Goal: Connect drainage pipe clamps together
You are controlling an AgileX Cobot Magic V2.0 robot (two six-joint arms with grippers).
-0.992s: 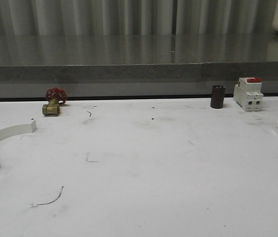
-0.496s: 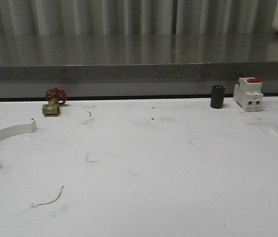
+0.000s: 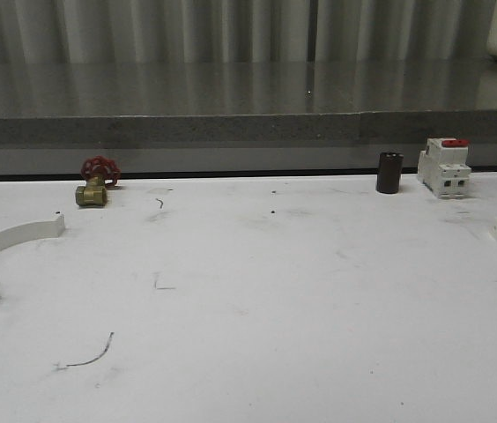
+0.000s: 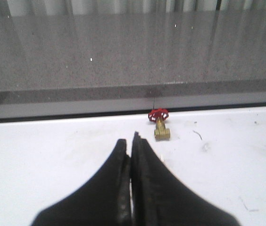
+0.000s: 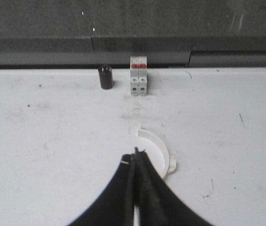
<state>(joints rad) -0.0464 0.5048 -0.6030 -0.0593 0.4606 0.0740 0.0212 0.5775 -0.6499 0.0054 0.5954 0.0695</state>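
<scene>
Status: task not started. The two drainage pipe clamps lie well apart on the table (image 3: pixel 257 352). The left clamp (image 3: pixel 6 251) rests flat near the table's left edge, arc open away from that edge. The right clamp (image 5: pixel 157 149) lies near the right edge; the front view catches one end tab only.

The left gripper (image 4: pixel 132 188) has its fingers pressed together, holding nothing, and points toward the brass valve (image 4: pixel 160 127) near the far edge. The right gripper (image 5: pixel 136 188) is likewise closed and empty, high above the table.

Remaining: grasp both halves, bring them together, mate the end tabs. The circuit breaker (image 3: pixel 444 167) and dark cylinder (image 3: pixel 389 172) stand by the far edge, uninvolved.
</scene>
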